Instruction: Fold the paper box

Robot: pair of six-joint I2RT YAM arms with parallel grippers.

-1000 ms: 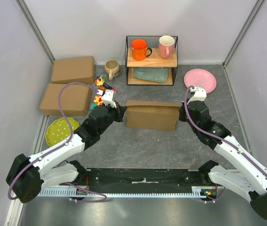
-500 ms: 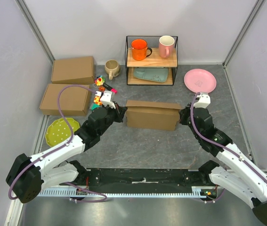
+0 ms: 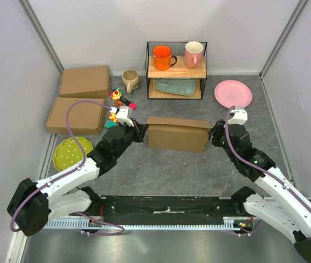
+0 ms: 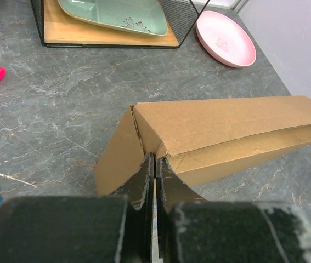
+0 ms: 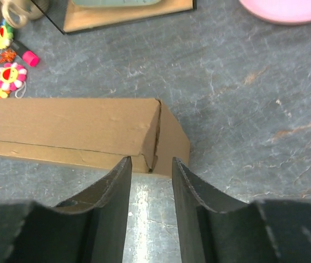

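Box (image 3: 177, 134) lies long axis left-right between the arms. Left claw (image 4: 154, 164) is pressed together at its left end, right claw (image 5: 151, 164) apart at the right-end corner; both equally near.

Three brown cardboard boxes (image 3: 84, 81) including the paper box (image 3: 177, 137), three mugs (image 3: 162, 57), two round plates (image 3: 233, 93), one teal dish (image 3: 176, 86), one wire shelf (image 3: 177, 71), two robot arms (image 3: 73, 175), small toys (image 3: 117, 101) too clustered to count, one grey desk (image 3: 171, 170).
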